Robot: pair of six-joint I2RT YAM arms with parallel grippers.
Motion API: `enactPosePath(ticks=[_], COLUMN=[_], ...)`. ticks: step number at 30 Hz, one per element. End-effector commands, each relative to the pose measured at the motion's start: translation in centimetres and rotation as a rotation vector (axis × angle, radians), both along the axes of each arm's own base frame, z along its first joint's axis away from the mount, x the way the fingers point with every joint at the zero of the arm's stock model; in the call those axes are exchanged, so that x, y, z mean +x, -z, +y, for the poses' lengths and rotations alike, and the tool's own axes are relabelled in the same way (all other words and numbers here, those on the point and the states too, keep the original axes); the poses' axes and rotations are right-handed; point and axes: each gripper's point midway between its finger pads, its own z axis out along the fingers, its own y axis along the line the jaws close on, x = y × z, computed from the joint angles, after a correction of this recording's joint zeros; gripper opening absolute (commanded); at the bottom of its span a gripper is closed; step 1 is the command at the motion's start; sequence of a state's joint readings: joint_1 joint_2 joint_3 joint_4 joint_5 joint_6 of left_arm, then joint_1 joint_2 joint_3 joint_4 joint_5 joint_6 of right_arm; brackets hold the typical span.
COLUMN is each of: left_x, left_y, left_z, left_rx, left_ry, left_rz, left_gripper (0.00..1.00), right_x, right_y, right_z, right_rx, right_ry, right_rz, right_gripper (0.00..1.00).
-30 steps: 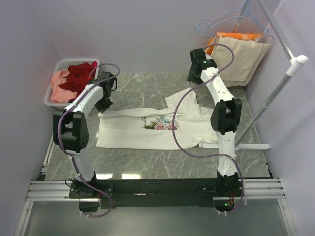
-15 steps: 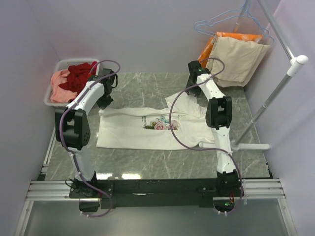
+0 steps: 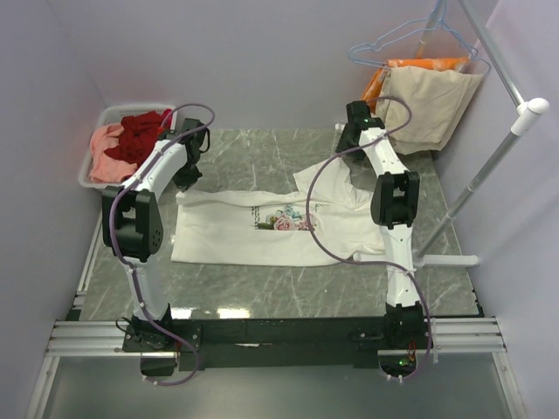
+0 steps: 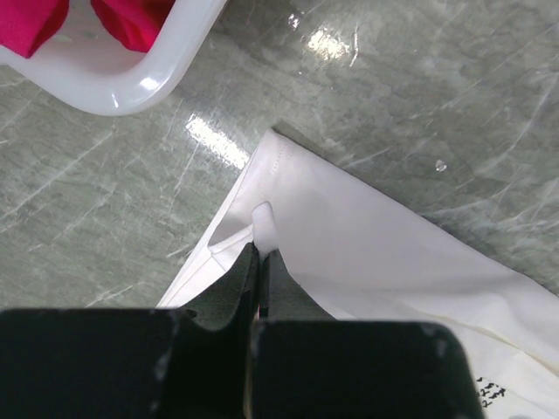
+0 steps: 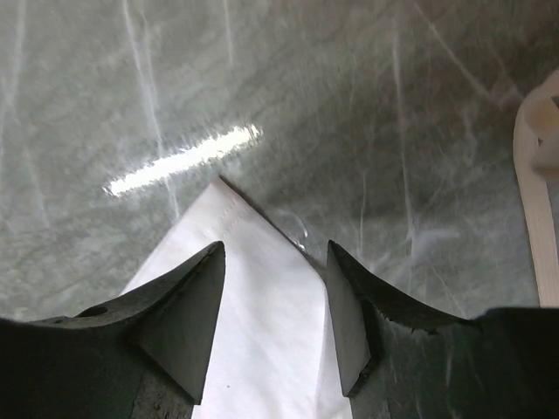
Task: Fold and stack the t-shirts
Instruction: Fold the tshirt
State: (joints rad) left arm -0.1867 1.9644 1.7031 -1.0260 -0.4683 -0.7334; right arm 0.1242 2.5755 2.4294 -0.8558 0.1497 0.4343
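Observation:
The white t-shirt [image 3: 262, 231] with a pink-rose print [image 3: 284, 218] lies spread flat on the table. My left gripper [image 3: 184, 182] is at its far left corner. In the left wrist view it [image 4: 260, 253] is shut on a pinch of the white fabric [image 4: 367, 244]. My right gripper [image 3: 343, 157] is over the far right sleeve. In the right wrist view it [image 5: 273, 253] is open, its fingers either side of the sleeve's corner [image 5: 253, 297]. Dark red tees [image 3: 140, 131] and a salmon pink one [image 3: 105, 157] lie in the basket.
A white basket [image 3: 87, 179] stands at the far left, its rim close to my left gripper [image 4: 157, 74]. A beige cloth [image 3: 428, 100] and an orange cloth [image 3: 419, 64] hang at the far right by a blue hanger [image 3: 410, 39]. A white rack pole [image 3: 489, 170] stands at the right.
My right arm has swung its wrist round and brought the open gripper down over the far sleeve corner. My left gripper has shifted slightly toward the back, still at the shirt's corner.

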Motion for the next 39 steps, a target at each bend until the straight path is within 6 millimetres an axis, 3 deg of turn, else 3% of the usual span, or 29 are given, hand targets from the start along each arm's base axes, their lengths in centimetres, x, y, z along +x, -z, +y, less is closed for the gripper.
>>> enactPosePath(ticks=[1,6,15,21,29,39], left_x=[0.7,1.3,2.1,2.0,1.9,1.7], left_y=[-0.7,-1.1,-0.9,-1.0,-1.7,-2.2], left_z=[-0.1,-0.2,-0.2,0.1,0.6,1.1], left_rx=[0.001,-0.001,-0.010,-0.016,-0.012,-0.009], left_ry=[0.007,0.007,0.007,-0.004,-0.013,-0.021], left_rz=[-0.007,-0.015,-0.009,-0.011,-0.026,-0.041], left_gripper=[0.01,0.01,0.01,0.01,0.01,0.02], right_x=[1.9,1.4,-1.5,-1.5,-1.3,-1.3], right_y=[-1.2,-0.2,2.3,2.1,2.6,2.8], right_z=[-0.1,0.4,1.2,1.5,1.7,1.7], right_rx=[0.079,0.107,0.075,0.064,0.066,0.073], right_ry=[0.013,-0.024,-0.077,-0.091,-0.103,-0.103], right_rz=[-0.063,-0.022,0.108,0.107,0.107,0.110], right_gripper=[0.58,0.58,0.58,0.64,0.48,0.46])
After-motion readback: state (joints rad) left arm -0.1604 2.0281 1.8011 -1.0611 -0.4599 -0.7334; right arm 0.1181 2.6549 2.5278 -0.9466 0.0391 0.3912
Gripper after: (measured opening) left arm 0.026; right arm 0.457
